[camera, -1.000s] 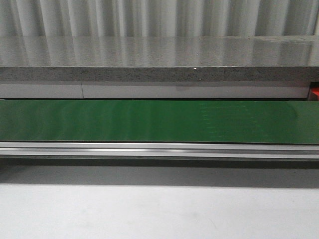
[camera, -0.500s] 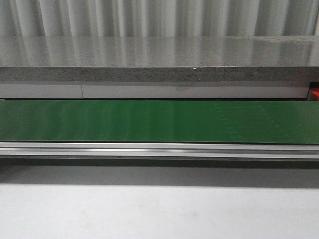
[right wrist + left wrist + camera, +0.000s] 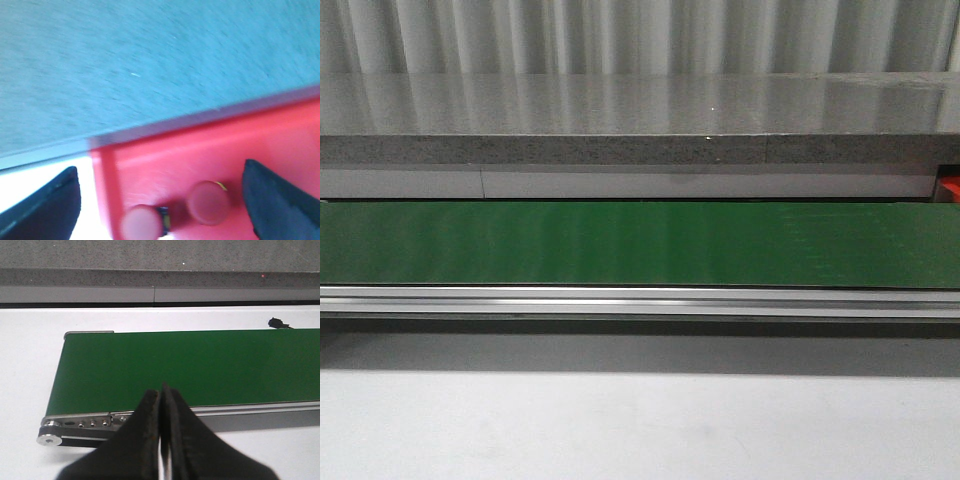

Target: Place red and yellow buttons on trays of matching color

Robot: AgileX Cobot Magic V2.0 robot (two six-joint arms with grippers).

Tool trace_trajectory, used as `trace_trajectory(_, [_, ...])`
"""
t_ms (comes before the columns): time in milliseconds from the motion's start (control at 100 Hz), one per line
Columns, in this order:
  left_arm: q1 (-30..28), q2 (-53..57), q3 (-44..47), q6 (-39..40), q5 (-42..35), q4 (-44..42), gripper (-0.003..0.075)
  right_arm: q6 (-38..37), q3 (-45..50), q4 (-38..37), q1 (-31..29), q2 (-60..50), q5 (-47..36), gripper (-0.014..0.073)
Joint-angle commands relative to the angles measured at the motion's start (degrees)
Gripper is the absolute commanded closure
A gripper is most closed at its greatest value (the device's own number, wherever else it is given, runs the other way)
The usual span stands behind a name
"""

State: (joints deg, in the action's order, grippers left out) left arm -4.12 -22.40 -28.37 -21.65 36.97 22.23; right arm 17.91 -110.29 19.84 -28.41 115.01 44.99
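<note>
Right wrist view: two red buttons (image 3: 209,201) between spread right hand (image 3: 160,200) fingers (blurred).

Even indoor light glares on the green belt (image 3: 620,245); the right wrist view is blurred and blue-tinted.

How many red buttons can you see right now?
2. Both sit in the red tray, seen only in the right wrist view: one red button near its side wall, the other beside it. More may lie out of view.
</note>
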Motion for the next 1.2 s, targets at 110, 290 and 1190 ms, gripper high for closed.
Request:
trace_trajectory(110, [0.45, -0.25, -1.55, -0.04, -3.9, 1.5, 0.0741, 1.66, -0.69, 1.13, 6.44, -11.91, -1.27, -0.0052])
trace_trajectory(290, [0.45, -0.25, -1.55, -0.04, -3.9, 1.5, 0.0741, 2.83, 7.41, 1.13, 13.4, -20.04, -5.24, -0.0052])
trace_trajectory(1190, [0.45, -0.25, -1.55, -0.04, -3.9, 1.5, 0.0741, 3.51, 74.86, 2.01, 24.23, -81.53, -15.06, 0.0057])
